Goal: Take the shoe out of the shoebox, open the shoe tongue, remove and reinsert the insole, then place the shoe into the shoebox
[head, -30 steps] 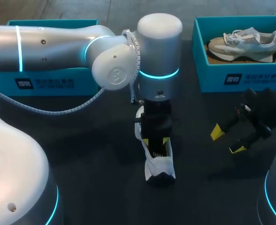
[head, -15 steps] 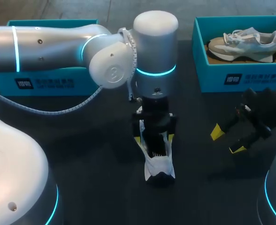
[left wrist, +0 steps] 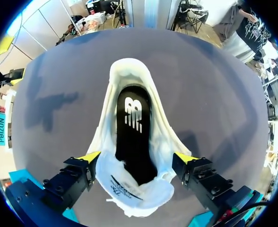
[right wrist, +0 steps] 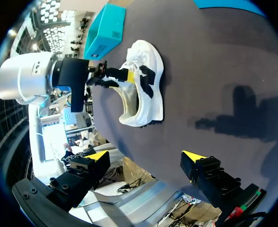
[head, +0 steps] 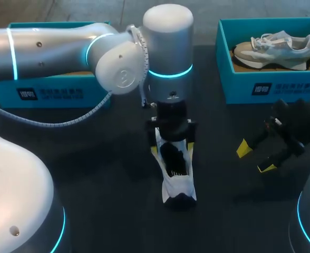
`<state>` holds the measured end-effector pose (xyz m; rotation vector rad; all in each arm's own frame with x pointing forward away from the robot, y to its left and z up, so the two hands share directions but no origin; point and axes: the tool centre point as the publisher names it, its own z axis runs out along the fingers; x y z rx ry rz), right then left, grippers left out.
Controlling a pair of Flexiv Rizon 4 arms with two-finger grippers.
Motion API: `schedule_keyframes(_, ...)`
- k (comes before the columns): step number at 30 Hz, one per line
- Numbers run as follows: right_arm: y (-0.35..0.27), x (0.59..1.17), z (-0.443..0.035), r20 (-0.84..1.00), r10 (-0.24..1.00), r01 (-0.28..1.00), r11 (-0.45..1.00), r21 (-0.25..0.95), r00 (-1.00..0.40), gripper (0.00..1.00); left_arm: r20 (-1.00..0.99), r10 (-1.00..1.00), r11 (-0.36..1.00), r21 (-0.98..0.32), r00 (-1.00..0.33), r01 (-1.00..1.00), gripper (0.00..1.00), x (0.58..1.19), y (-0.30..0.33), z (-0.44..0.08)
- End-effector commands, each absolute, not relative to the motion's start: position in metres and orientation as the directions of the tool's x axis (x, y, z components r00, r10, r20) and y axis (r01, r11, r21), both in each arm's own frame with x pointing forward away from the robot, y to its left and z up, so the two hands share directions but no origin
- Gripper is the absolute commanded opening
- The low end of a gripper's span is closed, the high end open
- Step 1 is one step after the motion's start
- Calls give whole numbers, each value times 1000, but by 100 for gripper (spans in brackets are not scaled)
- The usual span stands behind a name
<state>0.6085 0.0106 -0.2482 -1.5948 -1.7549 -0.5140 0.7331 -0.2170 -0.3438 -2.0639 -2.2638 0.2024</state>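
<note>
Seeing white shoe [head: 177, 179] upright mid-surface [head: 91, 158], out of the teal shoebox [head: 55, 94] at far left and well apart from it. Shows mouth spread open, black insole [left wrist: 133, 137] lying flat inside.

Reading left claw [head: 172, 142] as wide: reaching into the shoe's opening from above, yellow tips pushing the upper outward on either side, not clamping anything as far as can be told. Same for right claw [head: 255, 158]: wide, empty, off to the right, well apart from the shoe.

Judging handling: light overall, upper soft and collapsible, sole stiffer. Expect insole thin, floppy, probably snug in its bed.

Would pinch insole at an exposed edge near the collar and brace the shoe by the sole sides with the other claw. Avoid squeezing the upper, likely to fold shut.
</note>
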Motion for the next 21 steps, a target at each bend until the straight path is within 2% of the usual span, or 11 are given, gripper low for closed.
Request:
schedule_keyframes(1, 11, 608, -248, 717, 697, 974, 161, -162, 4, 100, -43, 994, 93, -140, -99, 986, 96, 739, -213, -339)
schedule_keyframes(9, 11, 608, -248, 717, 697, 974, 161, -162, 4, 100, -49, 992, 112, -124, -119, 986, 93, 752, -214, -334)
schedule_keyframes(21, 11, 608, -248, 717, 697, 974, 161, -162, 4, 100, -56, 993, 103, -90, -108, 991, 95, 751, -208, -310)
